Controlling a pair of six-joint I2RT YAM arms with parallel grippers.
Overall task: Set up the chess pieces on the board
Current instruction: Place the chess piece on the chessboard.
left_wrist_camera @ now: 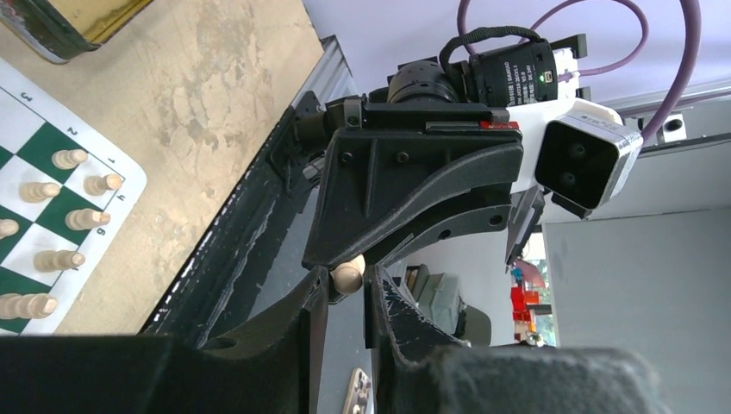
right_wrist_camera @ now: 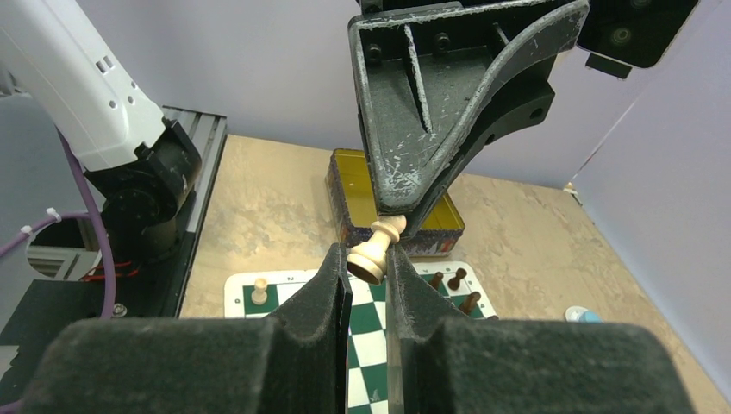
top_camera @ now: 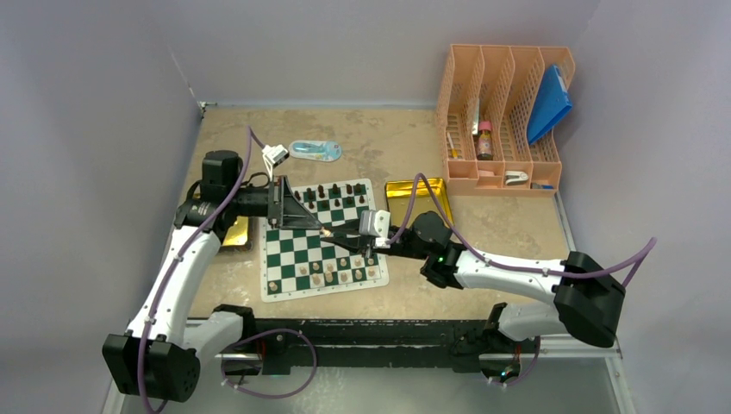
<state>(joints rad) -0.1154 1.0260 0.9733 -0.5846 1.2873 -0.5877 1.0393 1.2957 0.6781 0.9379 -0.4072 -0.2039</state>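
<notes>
The cream pawn is off the board, in the air at the centre of the top view, above the middle squares. My right gripper pinches it by its lower body. Its fingers are drawn in tight on either side and the pawn tilts, head towards my left gripper. My left gripper comes in from the opposite side, fingers narrowed to about the width of the pawn's head, which sits between the tips. I cannot tell whether they actually press on it.

Below them lies the board, centre of the frame. The dark pieces stand along its upper rows and the cream pieces along its lower rows, mostly towards the right. A gold tray lies on the desk just past the board's upper right corner. An orange file rack stands in the upper right.
</notes>
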